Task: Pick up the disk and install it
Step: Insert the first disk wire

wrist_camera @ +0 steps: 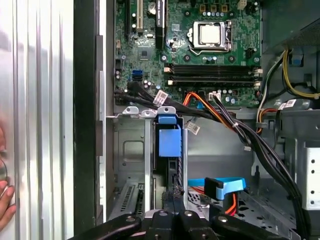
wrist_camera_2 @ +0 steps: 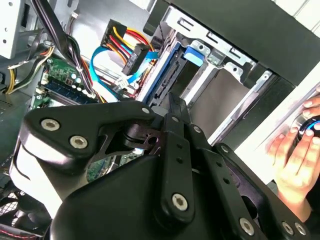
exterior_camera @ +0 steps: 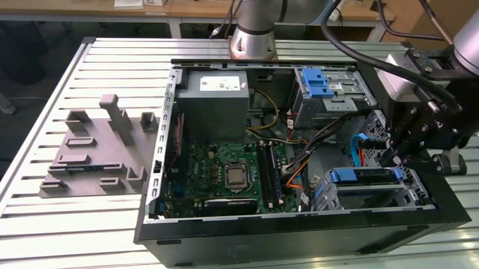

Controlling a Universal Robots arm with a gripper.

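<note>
The arm (exterior_camera: 258, 25) is a silver-grey metal tube on a round base, with thick black cables (exterior_camera: 374, 61) looping to its wrist. The gripper (exterior_camera: 419, 137) is matte black with a pale grey housing; its chunky linkage bars (wrist_camera_2: 175, 165) are pinned by round silver screws. A person's hand (wrist_camera_2: 295, 150) has bare fingers.

Black gripper (wrist_camera_2: 175, 107) over open computer case (wrist_camera_2: 260, 30), a hand (wrist_camera_2: 295, 150) beside it

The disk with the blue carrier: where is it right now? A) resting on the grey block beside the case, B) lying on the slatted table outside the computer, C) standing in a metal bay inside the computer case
C: the disk stands on edge in the metal bay inside the case, with the gripper right at its end.
</note>
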